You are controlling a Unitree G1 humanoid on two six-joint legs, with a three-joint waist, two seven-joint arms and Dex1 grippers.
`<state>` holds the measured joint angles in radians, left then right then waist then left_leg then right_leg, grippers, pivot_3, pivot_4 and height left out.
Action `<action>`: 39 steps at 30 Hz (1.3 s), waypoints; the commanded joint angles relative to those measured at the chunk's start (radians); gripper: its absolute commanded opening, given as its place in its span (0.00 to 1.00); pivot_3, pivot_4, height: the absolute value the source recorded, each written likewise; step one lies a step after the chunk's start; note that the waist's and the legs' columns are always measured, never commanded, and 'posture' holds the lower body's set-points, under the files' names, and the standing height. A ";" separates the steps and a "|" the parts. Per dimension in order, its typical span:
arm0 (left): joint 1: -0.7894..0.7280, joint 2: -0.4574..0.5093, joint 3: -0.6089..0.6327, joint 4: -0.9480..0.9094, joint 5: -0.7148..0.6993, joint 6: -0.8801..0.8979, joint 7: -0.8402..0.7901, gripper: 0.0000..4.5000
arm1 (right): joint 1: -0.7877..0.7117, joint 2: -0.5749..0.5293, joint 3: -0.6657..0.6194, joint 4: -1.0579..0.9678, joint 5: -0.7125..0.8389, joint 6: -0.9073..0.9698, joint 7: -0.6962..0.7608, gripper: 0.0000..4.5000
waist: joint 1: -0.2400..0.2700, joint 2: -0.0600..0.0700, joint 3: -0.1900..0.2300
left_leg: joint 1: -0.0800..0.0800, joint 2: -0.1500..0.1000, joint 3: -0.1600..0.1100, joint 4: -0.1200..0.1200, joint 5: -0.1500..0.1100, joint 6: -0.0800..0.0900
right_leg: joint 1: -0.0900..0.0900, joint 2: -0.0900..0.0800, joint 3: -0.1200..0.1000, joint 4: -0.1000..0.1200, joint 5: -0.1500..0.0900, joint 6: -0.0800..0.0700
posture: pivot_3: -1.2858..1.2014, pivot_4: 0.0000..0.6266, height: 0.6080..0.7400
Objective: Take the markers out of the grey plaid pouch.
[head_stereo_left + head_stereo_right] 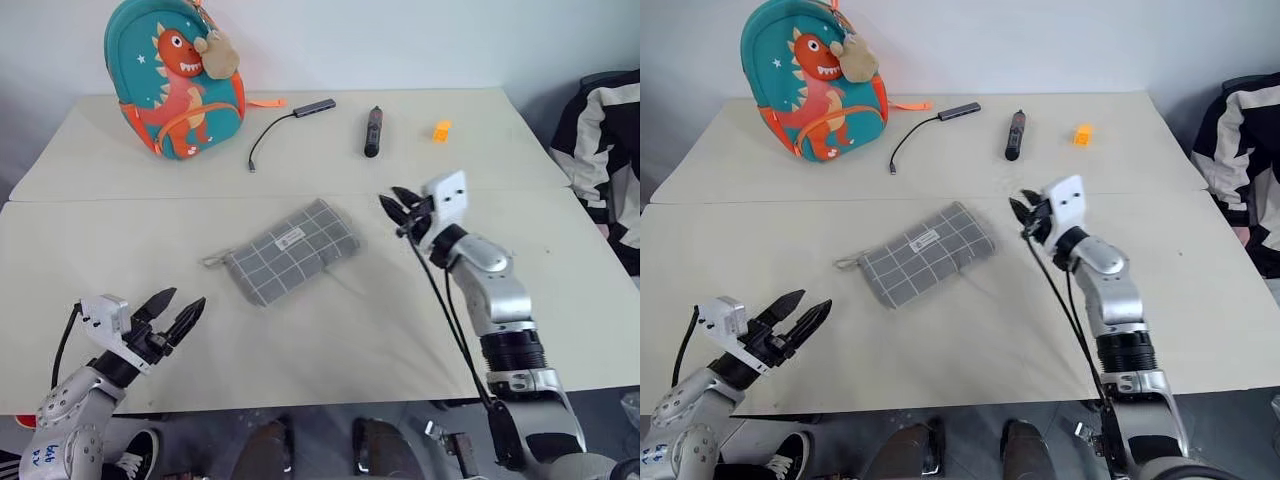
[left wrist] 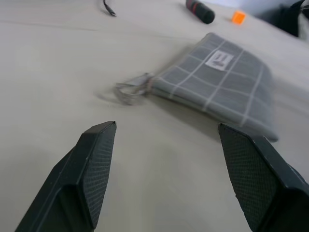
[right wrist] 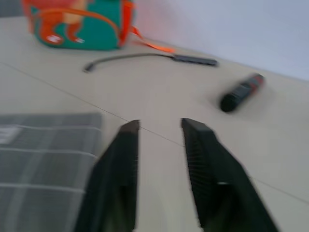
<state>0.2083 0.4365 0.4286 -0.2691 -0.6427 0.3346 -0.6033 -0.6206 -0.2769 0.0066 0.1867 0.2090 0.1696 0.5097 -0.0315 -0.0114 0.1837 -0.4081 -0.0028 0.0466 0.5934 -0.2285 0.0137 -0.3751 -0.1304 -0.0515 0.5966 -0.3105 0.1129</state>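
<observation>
one grey plaid pouch (image 1: 288,251), two pincers, one backpack (image 1: 176,78)

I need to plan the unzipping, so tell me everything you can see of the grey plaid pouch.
The grey plaid pouch is a flat rectangular fabric case, grey with thin white grid lines and a small white label on top. It lies flat and slantwise on the table, looking closed, its grey fabric loop resting on the tabletop at the nearer end. Neither gripper touches it.

The grey plaid pouch (image 1: 292,251) lies mid-table, the right gripper (image 1: 400,212) just right of it; the left gripper (image 1: 178,312), fingers spread, hovers near-left.
</observation>
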 commanded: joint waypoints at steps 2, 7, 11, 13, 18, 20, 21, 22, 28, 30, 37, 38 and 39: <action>-0.005 0.017 0.014 -0.047 -0.087 0.105 0.023 0.79 | -0.025 0.061 0.126 -0.032 -0.086 -0.067 0.009 0.01 | 0.000 0.000 0.000 | 0.000 0.000 0.000 0.000 0.000 0.000 | 0.000 0.000 0.000 0.000 0.000 0.000 | 0.52 0.24 1.00; -0.029 0.020 0.004 -0.081 -0.204 0.286 0.096 0.79 | -0.065 0.068 0.244 0.207 -0.301 -0.221 -0.097 0.01 | 0.003 -0.002 -0.001 | 0.000 -0.001 0.000 0.000 0.000 0.000 | -0.001 0.000 0.000 0.000 0.000 -0.001 | 0.52 0.24 1.00; -0.094 0.015 -0.007 -0.090 -0.307 0.404 0.151 0.79 | -0.096 0.087 0.281 0.344 -0.391 -0.271 -0.177 0.01 | 0.001 -0.003 -0.002 | 0.000 -0.001 0.000 0.000 0.000 0.000 | 0.000 0.000 0.000 0.000 0.000 -0.001 | 0.52 0.24 1.00; -0.151 -0.010 -0.004 -0.069 -0.375 0.472 0.232 0.79 | -0.098 0.082 0.304 0.369 -0.432 -0.282 -0.178 0.01 | 0.000 -0.003 -0.002 | 0.000 -0.001 0.000 0.001 0.001 -0.001 | -0.001 0.000 0.000 0.001 0.000 -0.001 | 0.52 0.24 1.00; -0.242 -0.069 -0.012 -0.025 -0.424 0.565 0.408 0.79 | -0.071 0.078 0.290 0.338 -0.431 -0.288 -0.155 0.01 | -0.005 -0.004 -0.003 | 0.002 -0.001 0.002 0.003 0.001 -0.002 | 0.000 0.002 -0.003 0.007 0.000 -0.001 | 0.52 0.24 1.00; -0.267 -0.089 -0.017 -0.003 -0.434 0.581 0.432 0.79 | -0.056 0.073 0.285 0.315 -0.428 -0.283 -0.144 0.01 | -0.004 -0.004 -0.003 | 0.003 -0.001 0.003 0.003 0.002 -0.002 | 0.000 0.003 -0.004 0.008 0.000 -0.001 | 0.52 0.24 1.00; -0.281 -0.098 -0.017 0.011 -0.445 0.597 0.454 0.79 | -0.048 0.073 0.282 0.303 -0.426 -0.279 -0.142 0.01 | -0.003 -0.004 -0.003 | 0.003 0.000 0.003 0.004 0.002 -0.002 | 0.000 0.003 -0.005 0.009 0.000 -0.001 | 0.52 0.24 1.00; -0.288 -0.098 -0.022 0.017 -0.445 0.610 0.465 0.79 | -0.040 0.072 0.281 0.291 -0.428 -0.277 -0.143 0.01 | -0.001 -0.005 -0.002 | 0.003 0.000 0.003 0.005 0.002 -0.003 | 0.000 0.003 -0.005 0.010 0.000 -0.001 | 0.52 0.24 1.00; -0.316 -0.089 0.029 0.061 -0.530 0.693 0.533 0.79 | -0.021 0.080 0.274 0.239 -0.423 -0.259 -0.138 0.01 | 0.000 -0.005 -0.003 | 0.004 0.000 0.004 0.007 0.002 -0.003 | 0.000 0.003 -0.004 0.012 0.000 0.000 | 0.52 0.24 1.00; -0.373 -0.130 0.069 0.122 -0.590 0.682 0.615 0.79 | -0.019 0.082 0.272 0.234 -0.421 -0.252 -0.138 0.01 | 0.002 -0.005 -0.003 | 0.004 0.001 0.003 0.007 0.003 -0.004 | 0.000 0.003 -0.004 0.013 0.000 0.000 | 0.52 0.24 1.00; -0.479 -0.155 -0.007 0.216 -0.523 0.688 0.659 0.79 | -0.016 0.084 0.266 0.218 -0.414 -0.245 -0.119 0.01 | 0.005 -0.007 -0.002 | 0.004 0.000 0.003 0.009 0.003 -0.004 | 0.000 0.003 -0.005 0.013 0.000 0.000 | 0.52 0.24 1.00; -0.484 -0.149 -0.024 0.221 -0.513 0.697 0.647 0.79 | -0.016 0.084 0.264 0.216 -0.415 -0.245 -0.119 0.01 | 0.004 -0.007 -0.002 | 0.004 0.000 0.003 0.009 0.003 -0.004 | 0.000 0.003 -0.005 0.013 0.000 0.000 | 0.52 0.24 1.00; -0.501 -0.155 -0.038 0.227 -0.514 0.706 0.646 0.79 | -0.018 0.084 0.262 0.214 -0.415 -0.243 -0.119 0.01 | 0.004 -0.007 -0.002 | 0.004 0.000 0.003 0.009 0.003 -0.004 | 0.000 0.003 -0.005 0.013 0.000 0.000 | 0.52 0.24 1.00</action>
<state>-0.2874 0.2868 0.4214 -0.0632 -1.1731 1.0196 0.0407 -0.6363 -0.1964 0.2833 0.4363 -0.2193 -0.0733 0.3887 -0.0271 -0.0183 0.1820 -0.4045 -0.0027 0.0498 0.6020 -0.2257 0.0097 -0.3752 -0.1272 -0.0566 0.6097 -0.3101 0.1127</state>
